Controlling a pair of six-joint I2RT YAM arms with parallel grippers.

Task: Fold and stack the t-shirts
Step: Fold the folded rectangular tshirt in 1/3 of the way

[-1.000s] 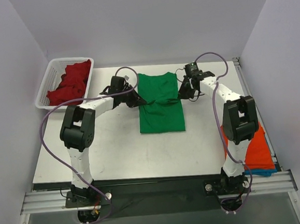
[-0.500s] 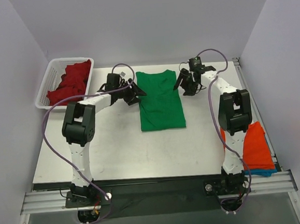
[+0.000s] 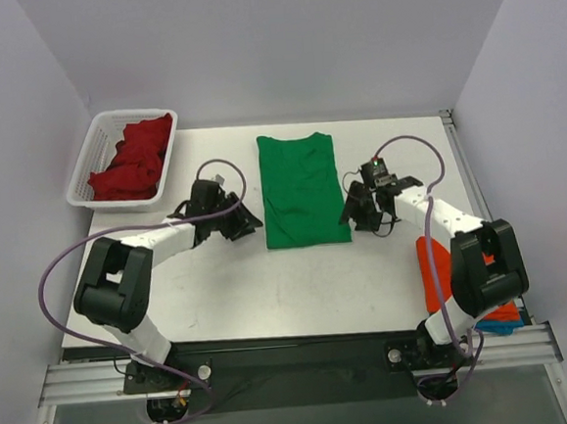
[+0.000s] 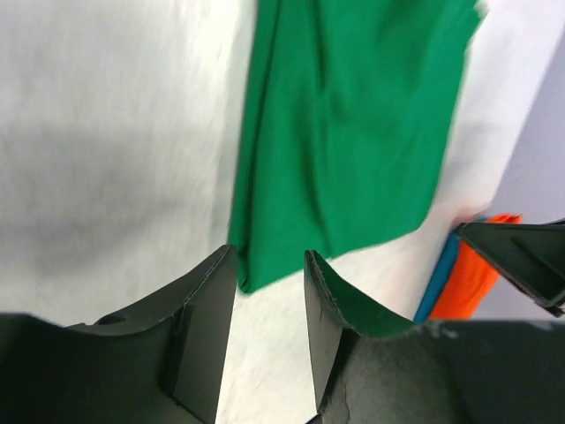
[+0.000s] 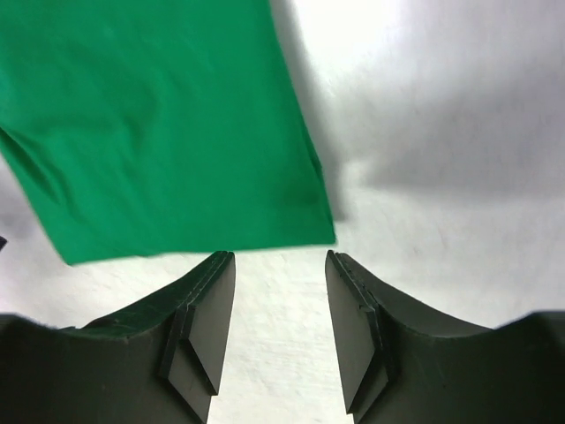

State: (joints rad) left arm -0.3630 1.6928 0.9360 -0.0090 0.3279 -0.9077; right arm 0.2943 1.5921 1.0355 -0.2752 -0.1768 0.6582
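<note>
A bright green t-shirt point(image 3: 299, 189) lies flat on the white table point(image 3: 269, 282), folded into a long narrow rectangle. My left gripper point(image 3: 249, 222) is open and empty beside the shirt's near left corner, which shows just past its fingertips in the left wrist view, where the gripper point(image 4: 269, 258) frames the green t-shirt point(image 4: 353, 132). My right gripper point(image 3: 351, 213) is open and empty by the near right corner; in its wrist view the gripper point(image 5: 279, 258) sits just short of the green t-shirt point(image 5: 168, 132). Dark red t-shirts point(image 3: 134, 155) fill the basket.
The white slotted basket point(image 3: 82, 167) stands at the table's far left corner. An orange t-shirt point(image 3: 428, 264) on a blue one point(image 3: 504, 325) lies at the near right, partly under the right arm. Walls close in on three sides.
Both grippers have let go of the green shirt and opened. They have moved from its far half back toward its near corners. The shirt now lies smoother.
</note>
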